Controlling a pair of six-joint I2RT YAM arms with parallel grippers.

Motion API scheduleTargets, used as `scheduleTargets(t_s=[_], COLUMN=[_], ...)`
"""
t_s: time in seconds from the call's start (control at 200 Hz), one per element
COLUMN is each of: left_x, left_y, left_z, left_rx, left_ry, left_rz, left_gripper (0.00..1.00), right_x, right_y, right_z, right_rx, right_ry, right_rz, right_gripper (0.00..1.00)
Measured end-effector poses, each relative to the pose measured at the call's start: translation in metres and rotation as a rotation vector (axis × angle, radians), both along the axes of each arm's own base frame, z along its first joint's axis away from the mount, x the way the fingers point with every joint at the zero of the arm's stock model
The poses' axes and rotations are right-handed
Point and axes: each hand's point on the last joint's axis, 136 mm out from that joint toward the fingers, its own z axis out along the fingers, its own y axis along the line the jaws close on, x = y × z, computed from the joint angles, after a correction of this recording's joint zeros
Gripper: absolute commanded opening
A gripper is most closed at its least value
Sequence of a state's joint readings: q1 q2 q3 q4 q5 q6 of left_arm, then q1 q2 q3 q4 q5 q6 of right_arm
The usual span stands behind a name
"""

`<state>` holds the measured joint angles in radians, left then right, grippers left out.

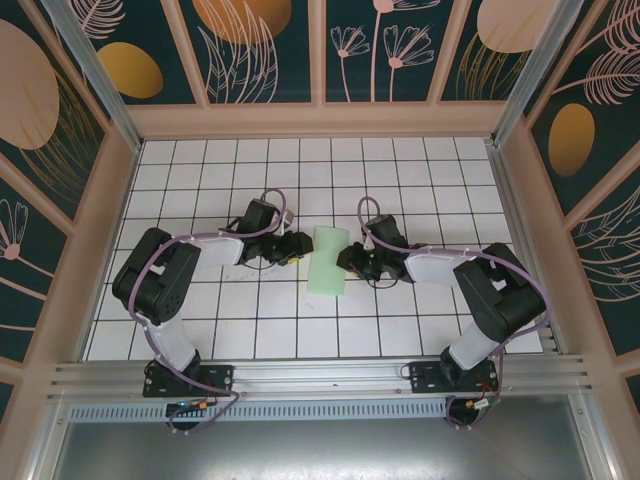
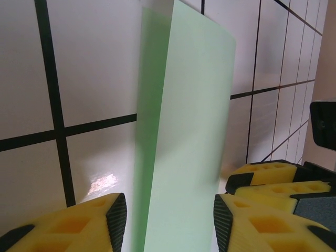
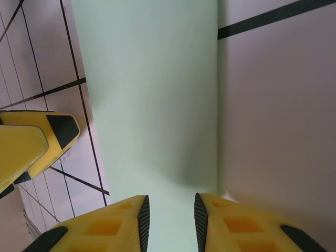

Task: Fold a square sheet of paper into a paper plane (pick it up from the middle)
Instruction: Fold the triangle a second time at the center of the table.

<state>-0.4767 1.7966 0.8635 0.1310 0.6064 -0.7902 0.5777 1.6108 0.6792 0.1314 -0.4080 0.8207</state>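
Legible markings: none recorded. The mint-green sheet of paper (image 1: 329,262) is plain and unprinted. The white worktop (image 1: 200,172) is ruled with a black grid only. The wall panels (image 1: 265,50) are printed with leaf and flower motifs, without lettering.

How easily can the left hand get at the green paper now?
Likely yes: the paper sits between the open fingers of the left hand, with nothing blocking; the right hand is at its opposite edge.
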Motion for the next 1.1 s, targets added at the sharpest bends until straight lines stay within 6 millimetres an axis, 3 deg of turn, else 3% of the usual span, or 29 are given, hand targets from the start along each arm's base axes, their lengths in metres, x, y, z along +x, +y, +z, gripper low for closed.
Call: scheduleTargets(t_s=[0.651,1.101], left_x=[-0.002,-0.008], left_y=[-0.009,-0.027], left_z=[-0.005,0.006], left_rx=[-0.045,-0.116], left_ry=[0.027,0.022], left_rz=[-0.042,-0.104], left_gripper=[0.50,0.39], right_x=[-0.003,-0.003], right_y=[-0.005,-0.005], right_z=[-0.015,-0.016], right_rx=[-0.033,-0.035], right_ry=[0.028,0.029], right_rz=[-0.010,-0.011], right_gripper=[0.28,0.28])
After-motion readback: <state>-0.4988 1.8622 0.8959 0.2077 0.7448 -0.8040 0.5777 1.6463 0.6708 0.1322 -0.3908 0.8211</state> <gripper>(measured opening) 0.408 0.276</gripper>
